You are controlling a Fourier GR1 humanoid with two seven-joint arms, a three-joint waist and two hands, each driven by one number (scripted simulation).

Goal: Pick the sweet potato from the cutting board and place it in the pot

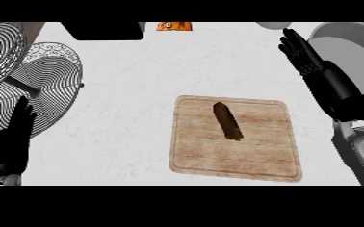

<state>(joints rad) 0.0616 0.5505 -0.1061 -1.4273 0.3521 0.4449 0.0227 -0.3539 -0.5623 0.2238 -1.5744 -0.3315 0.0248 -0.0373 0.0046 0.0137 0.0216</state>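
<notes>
A dark brown, elongated sweet potato (227,120) lies on a light wooden cutting board (263,158) in the lower middle of the counter, its pointed end toward the top. A grey pot (340,34) shows partly at the upper right edge. My right hand (304,54) is raised at the upper right, fingers straight and open, just left of the pot and well above the board. At the lower left edge my left hand (17,134) rests open with fingers up, far from the board.
Two wire racks (44,72) occupy the left side. A black rectangular object (107,30) sits at the top edge, with a small orange item (174,26) beside it. White counter (142,77) lies between the racks and the board.
</notes>
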